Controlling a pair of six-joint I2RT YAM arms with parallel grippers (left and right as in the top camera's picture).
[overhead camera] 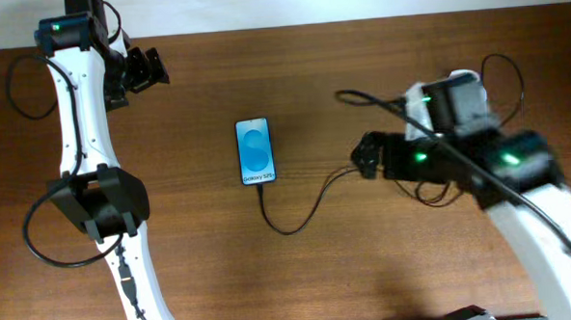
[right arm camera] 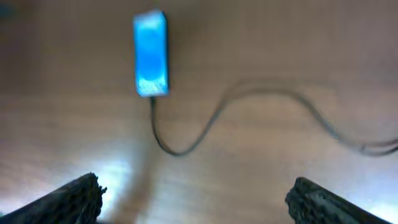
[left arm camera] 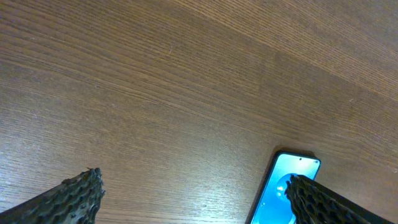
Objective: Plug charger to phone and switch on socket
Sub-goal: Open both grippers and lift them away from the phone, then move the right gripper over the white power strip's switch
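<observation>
The phone (overhead camera: 254,152) lies flat in the middle of the table, its blue screen lit. It also shows in the left wrist view (left arm camera: 280,193) and in the blurred right wrist view (right arm camera: 150,53). The charger cable (overhead camera: 298,217) meets the phone's near end, curves across the wood and runs right under my right arm; it shows in the right wrist view (right arm camera: 249,99) too. My right gripper (overhead camera: 367,156) is open and empty, right of the phone above the cable. My left gripper (overhead camera: 151,67) is open and empty at the far left. The socket is partly hidden.
The white block (overhead camera: 457,99) by the right arm is the socket on the table, partly hidden under the arm. Bare brown wood (overhead camera: 223,269) lies in front of the phone. The left arm's white links (overhead camera: 76,111) stand along the left side.
</observation>
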